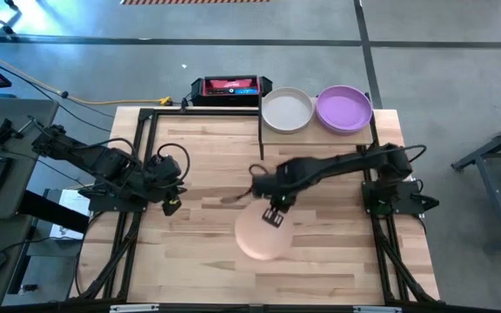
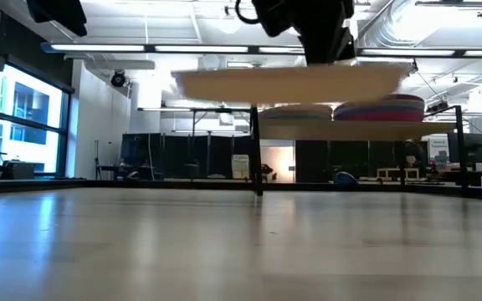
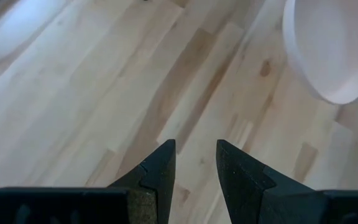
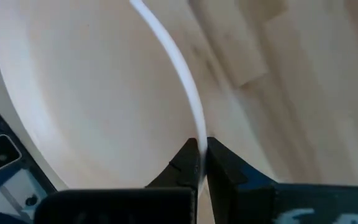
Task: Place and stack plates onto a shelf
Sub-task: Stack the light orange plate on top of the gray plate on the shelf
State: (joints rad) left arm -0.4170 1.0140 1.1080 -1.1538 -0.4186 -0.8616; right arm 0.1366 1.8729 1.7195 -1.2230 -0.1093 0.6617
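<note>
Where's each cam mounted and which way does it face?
High: overhead, straight down; both arms, shelf, peach plate.
Low: table height, level across; right gripper holds the plate in the air.
Left wrist: down at the tabletop; left gripper open, empty.
Right wrist: right gripper pinching the plate rim.
Shared: the peach plate shows in all four.
</note>
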